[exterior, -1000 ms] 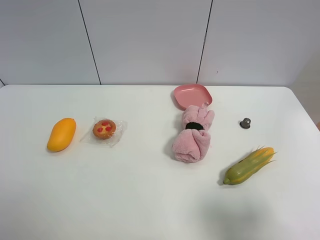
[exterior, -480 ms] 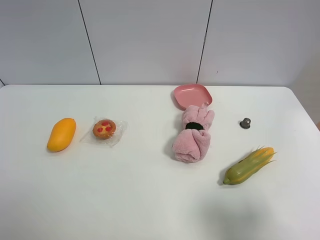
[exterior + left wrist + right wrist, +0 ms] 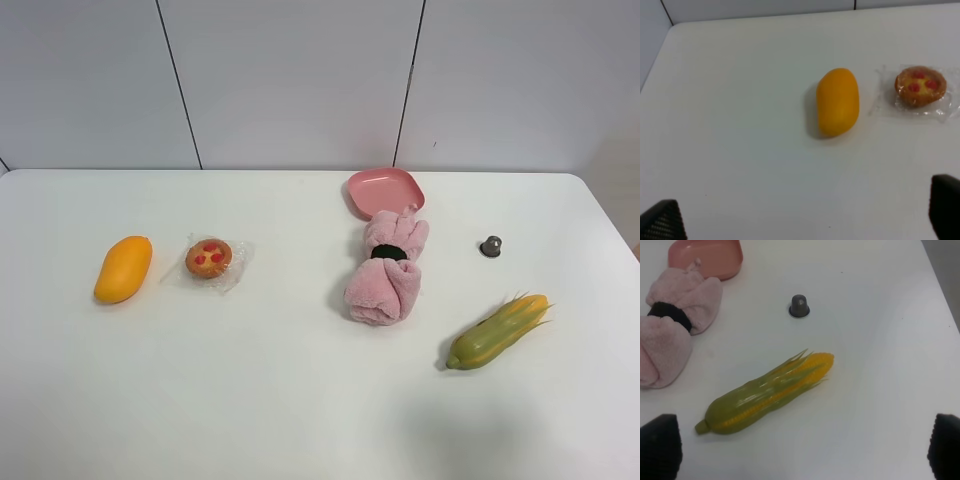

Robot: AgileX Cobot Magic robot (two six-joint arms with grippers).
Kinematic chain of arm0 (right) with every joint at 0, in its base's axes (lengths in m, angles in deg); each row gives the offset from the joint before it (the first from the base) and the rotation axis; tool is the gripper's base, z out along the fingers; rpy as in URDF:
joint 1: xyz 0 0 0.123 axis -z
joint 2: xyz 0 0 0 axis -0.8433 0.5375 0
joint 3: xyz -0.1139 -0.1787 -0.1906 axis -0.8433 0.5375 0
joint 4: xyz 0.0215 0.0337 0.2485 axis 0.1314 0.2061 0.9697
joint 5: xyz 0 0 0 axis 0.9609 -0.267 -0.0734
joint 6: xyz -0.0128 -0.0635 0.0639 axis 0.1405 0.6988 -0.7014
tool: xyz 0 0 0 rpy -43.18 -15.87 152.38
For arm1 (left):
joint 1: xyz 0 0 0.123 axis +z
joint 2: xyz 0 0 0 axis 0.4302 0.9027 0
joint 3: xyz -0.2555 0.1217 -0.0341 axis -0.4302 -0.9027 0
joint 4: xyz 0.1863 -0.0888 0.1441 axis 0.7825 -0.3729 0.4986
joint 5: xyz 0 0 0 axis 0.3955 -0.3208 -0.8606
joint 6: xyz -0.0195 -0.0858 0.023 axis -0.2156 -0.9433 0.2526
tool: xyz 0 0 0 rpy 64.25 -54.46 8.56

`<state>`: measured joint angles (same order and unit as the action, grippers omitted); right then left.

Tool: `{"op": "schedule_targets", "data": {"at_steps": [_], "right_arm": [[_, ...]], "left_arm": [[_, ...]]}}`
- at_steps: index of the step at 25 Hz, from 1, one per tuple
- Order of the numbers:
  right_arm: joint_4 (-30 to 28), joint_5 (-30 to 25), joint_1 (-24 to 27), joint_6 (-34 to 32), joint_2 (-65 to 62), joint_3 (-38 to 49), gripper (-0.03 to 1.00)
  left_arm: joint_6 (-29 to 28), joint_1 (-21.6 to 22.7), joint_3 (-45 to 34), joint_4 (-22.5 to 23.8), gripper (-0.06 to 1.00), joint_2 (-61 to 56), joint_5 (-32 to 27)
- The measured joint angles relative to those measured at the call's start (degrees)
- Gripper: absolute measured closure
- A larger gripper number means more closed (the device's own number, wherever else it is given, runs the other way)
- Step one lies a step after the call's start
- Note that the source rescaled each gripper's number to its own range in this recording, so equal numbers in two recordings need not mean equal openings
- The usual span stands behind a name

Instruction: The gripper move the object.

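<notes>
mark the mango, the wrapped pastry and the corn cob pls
mango (image 3: 838, 101), left wrist view, middle of its skin
wrapped pastry (image 3: 920, 86), left wrist view, centre of its top
corn cob (image 3: 767, 394), right wrist view, mid-husk

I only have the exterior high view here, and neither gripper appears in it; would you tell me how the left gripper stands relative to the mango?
Observer: In the left wrist view both fingertips of the left gripper show at the frame's edges, spread wide, with the mango lying ahead of them, untouched.
Operator: Thank you. Is anything between its fingers?
Observer: No, only bare white table lies between them; the wrapped pastry sits beside the mango, apart from it.
Operator: And the right gripper?
Observer: The right gripper is also spread wide and holds nothing; the corn cob lies ahead of it, with the small grey capsule beyond.
</notes>
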<state>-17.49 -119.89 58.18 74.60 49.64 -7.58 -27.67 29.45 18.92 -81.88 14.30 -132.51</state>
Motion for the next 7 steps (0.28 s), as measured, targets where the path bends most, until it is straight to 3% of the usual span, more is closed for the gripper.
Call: {"op": "schedule_targets", "data": {"at_steps": [7], "right_arm": [[0.0, 0.0, 0.0, 0.0, 0.0, 0.0, -0.03]], "left_arm": [[0.0, 0.0, 0.0, 0.0, -0.03, 0.0, 0.0]]}}
